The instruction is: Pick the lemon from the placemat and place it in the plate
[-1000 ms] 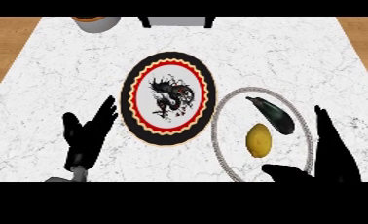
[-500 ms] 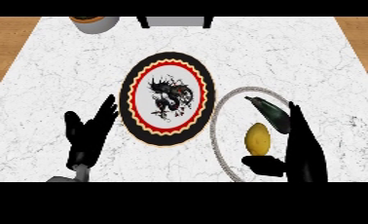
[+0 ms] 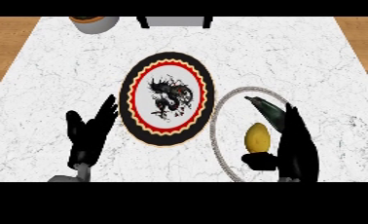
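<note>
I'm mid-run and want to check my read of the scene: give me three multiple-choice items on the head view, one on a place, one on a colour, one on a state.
1. Where does the yellow lemon lie?
A. on the round black, red and yellow patterned plate
B. inside the round white placemat with a grey rim, beside a dark green long vegetable
C. on the bare marble counter

2. What colour is the plate's outermost band?
A. black
B. blue
C. green

3. How is the robot's right hand placed?
A. resting far from the lemon
B. lifting the lemon above the plate
C. beside the lemon, thumb below it, fingers upright at its right

Answers: 1 B, the lemon sits within the grey ring. 2 A, the rim is black outside the red and yellow zigzag. 3 C, the lemon is not yet raised; the left hand rests open left of the plate.
</note>
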### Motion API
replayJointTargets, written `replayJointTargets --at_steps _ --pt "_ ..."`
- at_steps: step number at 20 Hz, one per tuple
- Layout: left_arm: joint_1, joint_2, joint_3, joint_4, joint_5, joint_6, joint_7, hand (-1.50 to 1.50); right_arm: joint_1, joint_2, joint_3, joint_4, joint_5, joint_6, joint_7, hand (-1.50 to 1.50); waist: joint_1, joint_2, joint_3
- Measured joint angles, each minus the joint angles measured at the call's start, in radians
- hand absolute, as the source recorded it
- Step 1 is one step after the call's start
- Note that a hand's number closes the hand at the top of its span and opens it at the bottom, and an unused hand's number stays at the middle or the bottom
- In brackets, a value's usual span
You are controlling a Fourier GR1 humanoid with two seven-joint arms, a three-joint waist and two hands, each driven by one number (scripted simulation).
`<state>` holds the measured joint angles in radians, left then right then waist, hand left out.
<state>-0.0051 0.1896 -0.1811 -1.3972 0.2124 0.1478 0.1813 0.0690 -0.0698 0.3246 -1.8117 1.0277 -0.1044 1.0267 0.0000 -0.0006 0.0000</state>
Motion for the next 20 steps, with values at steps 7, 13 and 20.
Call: replayJointTargets --at_steps 7,13,20 --pt "0.006 -0.016 0.027 0.006 -0.023 -0.032 -0.009 0.0 -0.038 0.03 -0.028 0.118 -0.012 -0.005 -0.023 -1.5 0.001 0.0 0.001" --pt "0.023 -0.008 0.053 -0.02 -0.025 -0.061 0.005 0.0 -0.044 0.032 -0.028 0.182 -0.012 0.011 -0.058 1.5 0.0 -0.005 -0.006" --pt "0.007 -0.032 0.061 -0.002 -0.05 -0.061 0.012 0.0 -0.06 0.007 -0.033 0.221 0.034 0.001 -0.108 1.5 -0.002 -0.011 -0.013"
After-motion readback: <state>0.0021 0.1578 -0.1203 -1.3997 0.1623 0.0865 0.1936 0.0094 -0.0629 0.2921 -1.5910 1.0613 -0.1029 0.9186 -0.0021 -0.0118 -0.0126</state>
